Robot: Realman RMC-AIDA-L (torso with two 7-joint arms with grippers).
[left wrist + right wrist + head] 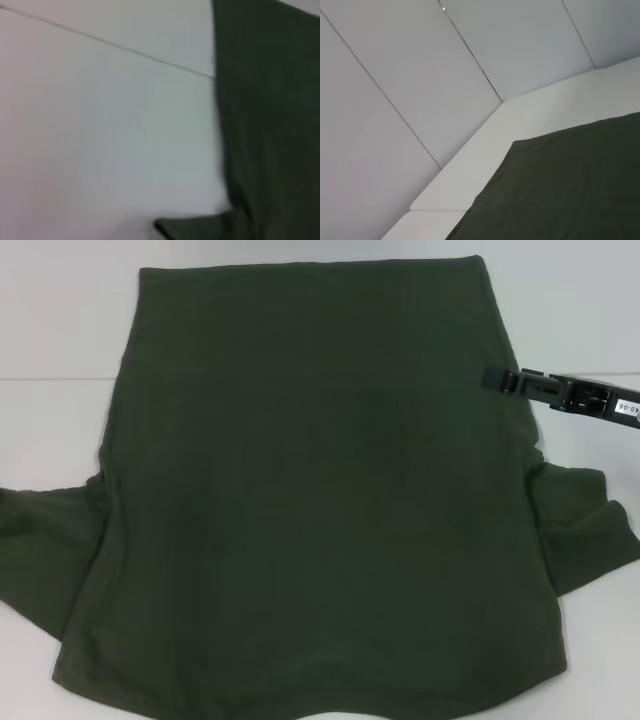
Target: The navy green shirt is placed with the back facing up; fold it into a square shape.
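The navy green shirt [320, 500] lies flat on the white table [60, 340], plain back up, its straight hem at the far side and both short sleeves spread out near me. My right gripper [497, 379] reaches in from the right and sits at the shirt's right side edge, over the cloth, in its far half. The shirt also shows in the left wrist view [270, 125] and the right wrist view [570, 185]. My left gripper is out of view. Lettering shows on my right gripper.
The left sleeve [45, 540] runs off the picture's left edge and the right sleeve [585, 525] lies below my right arm. A table seam [125, 47] runs to the shirt's left edge. White wall panels [420, 75] stand behind the table's far corner.
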